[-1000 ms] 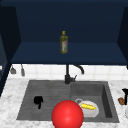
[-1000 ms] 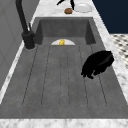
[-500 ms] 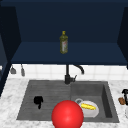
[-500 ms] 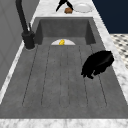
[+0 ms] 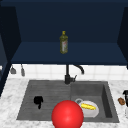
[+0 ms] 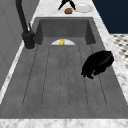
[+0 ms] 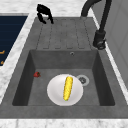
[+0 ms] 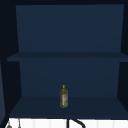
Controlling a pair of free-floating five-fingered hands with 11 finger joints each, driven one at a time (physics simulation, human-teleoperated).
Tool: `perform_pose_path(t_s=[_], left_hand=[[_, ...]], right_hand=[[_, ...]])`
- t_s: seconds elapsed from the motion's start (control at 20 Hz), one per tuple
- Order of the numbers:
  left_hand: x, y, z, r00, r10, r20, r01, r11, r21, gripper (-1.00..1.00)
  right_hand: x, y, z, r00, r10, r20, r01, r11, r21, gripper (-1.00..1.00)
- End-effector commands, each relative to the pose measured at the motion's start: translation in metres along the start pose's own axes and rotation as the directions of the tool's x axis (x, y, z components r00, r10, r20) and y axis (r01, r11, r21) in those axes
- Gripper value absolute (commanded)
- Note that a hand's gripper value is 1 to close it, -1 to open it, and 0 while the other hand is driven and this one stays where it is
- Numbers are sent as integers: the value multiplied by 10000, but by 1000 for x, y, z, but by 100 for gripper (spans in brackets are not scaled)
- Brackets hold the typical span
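A: Left hand [image 5: 38,100] fingers?
B: Curled downward, thumb and fingers apart, pinching nothing. It hangs over the ribbed drainboard [image 6: 50,82], near its front edge.
A: Right hand [image 5: 125,93]?
B: At the right counter edge, fingers can't tell. A brown lump [image 5: 121,101] sits just beside it.
A: Basin?
B: A white plate [image 7: 65,90] lies on the sink [image 7: 100,82] floor with a corn cob [image 7: 67,88] on it, beside the drain. A red ball [image 5: 67,115] shows in front.
A: Above?
B: A bottle [image 8: 64,96] upright on the shelf; the black faucet [image 5: 68,75] behind the sink.
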Motion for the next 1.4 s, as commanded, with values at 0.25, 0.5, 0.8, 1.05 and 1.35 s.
perform_pose_path(t_s=[0.25, 0.5, 0.8, 1.05, 1.35], left_hand=[[0, 0, 0, 10000, 0, 0, 0, 10000, 0, 0], [0, 0, 0, 10000, 0, 0, 0, 10000, 0, 0], [0, 0, 0, 10000, 0, 0, 0, 10000, 0, 0], [0, 0, 0, 10000, 0, 0, 0, 10000, 0, 0], [0, 0, 0, 10000, 0, 0, 0, 10000, 0, 0]], right_hand=[[-5, -23, 52, 9991, -269, 341, 254, 9988, 423, -100], [18, -31, 48, 9996, 248, -102, -237, 9951, 959, -100], [39, -22, 56, 9998, -15, -187, 30, 9968, 802, -100], [41, -4, 64, 9999, 94, -130, -87, 9984, 550, -100], [43, 0, 60, 10000, 31, 70, -35, 9978, 658, -100]])
